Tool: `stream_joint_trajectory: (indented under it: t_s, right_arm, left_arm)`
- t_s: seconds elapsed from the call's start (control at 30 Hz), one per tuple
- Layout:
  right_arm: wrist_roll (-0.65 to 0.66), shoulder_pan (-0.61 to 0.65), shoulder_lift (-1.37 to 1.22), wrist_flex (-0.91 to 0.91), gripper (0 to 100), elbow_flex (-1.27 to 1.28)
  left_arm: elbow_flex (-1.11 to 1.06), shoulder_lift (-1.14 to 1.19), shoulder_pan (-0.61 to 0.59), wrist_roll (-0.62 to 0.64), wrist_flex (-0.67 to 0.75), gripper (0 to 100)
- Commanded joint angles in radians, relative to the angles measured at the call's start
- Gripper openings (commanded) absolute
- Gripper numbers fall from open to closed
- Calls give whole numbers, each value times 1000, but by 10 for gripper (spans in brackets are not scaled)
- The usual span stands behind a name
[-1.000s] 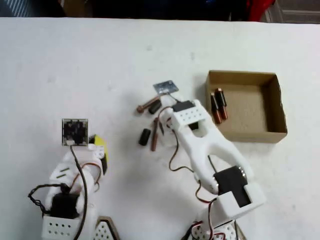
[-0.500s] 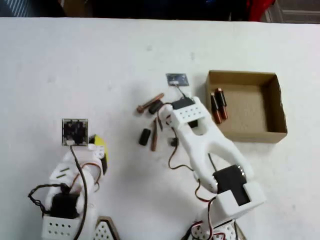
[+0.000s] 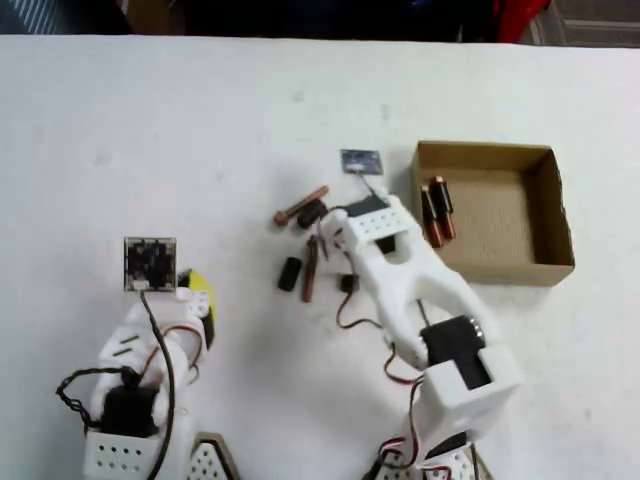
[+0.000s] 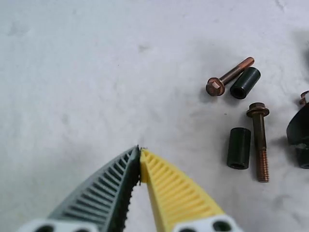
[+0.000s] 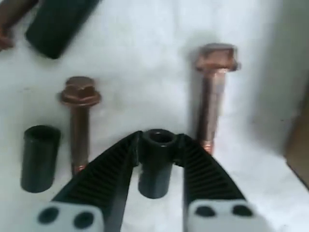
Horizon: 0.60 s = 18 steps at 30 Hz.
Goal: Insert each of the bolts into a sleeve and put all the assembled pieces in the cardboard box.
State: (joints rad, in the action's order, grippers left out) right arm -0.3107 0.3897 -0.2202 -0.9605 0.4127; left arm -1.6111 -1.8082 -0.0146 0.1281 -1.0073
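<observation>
At lower left, the left gripper (image 4: 140, 153) rests empty with its tips pressed together. In the centre, the right gripper (image 5: 159, 141) clamps a black sleeve (image 5: 154, 180) beside a copper bolt (image 5: 213, 96), probably to join them. At right, the cardboard box (image 3: 485, 152) holds two assembled pieces (image 3: 436, 210).

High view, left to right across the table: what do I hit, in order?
left gripper → loose sleeve → bolt → held sleeve, in the right gripper → cardboard box

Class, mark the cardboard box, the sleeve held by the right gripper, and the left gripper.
cardboard box (image 3: 500, 215), high view, bare floor.
sleeve (image 5: 155, 166), right wrist view, barrel's middle.
left gripper (image 4: 140, 152), left wrist view, closed fingertips.
</observation>
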Motion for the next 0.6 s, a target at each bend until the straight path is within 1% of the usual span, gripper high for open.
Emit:
stream_joint_trajectory:
  t_s: [0.0, 0.03, 0.13, 0.2, 0.4, 0.57]
  right_arm:
    - [52, -8, -16, 25, 31, -25]
    - [66, -10, -16, 25, 39, -23]
    - [86, -13, -12, 25, 14, -20]
    - [141, -12, -8, 24, 18, -20]
    - [334, -4, -7, 24, 17, -25]
    - [568, -4, -7, 27, 17, -25]
  left_arm:
    - [5, -13, -4, -3, 29, 23]
    - [5, -13, -4, -3, 29, 23]
    - [5, -13, -2, -3, 29, 23]
    - [5, -13, -2, -3, 29, 23]
    - [5, -13, -2, -3, 29, 23]
    - [5, -13, -4, -3, 29, 23]
